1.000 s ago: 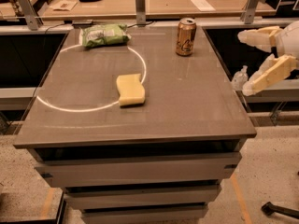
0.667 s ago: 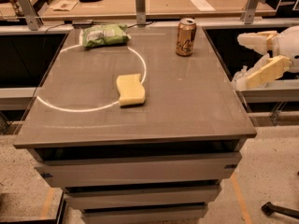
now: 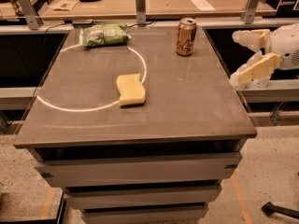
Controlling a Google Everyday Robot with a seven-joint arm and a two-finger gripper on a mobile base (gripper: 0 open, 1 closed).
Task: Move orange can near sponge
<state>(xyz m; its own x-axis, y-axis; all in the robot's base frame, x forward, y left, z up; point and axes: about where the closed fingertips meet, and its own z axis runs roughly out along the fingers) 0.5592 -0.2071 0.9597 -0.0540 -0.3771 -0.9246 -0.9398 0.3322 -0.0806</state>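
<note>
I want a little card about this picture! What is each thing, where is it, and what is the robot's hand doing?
orange can: standing upright, far right part of the table
sponge: lying flat near the middle, on the edge of the white ring
green snack bag: far left part of the table
gripper: beside the table's right edge, open, holding nothing
can and sponge: apart, can not yet moved

Lab: workbenches (image 3: 163, 3), drawer cabinet (image 3: 140, 169); gripper (image 3: 238, 57) beside it.
</note>
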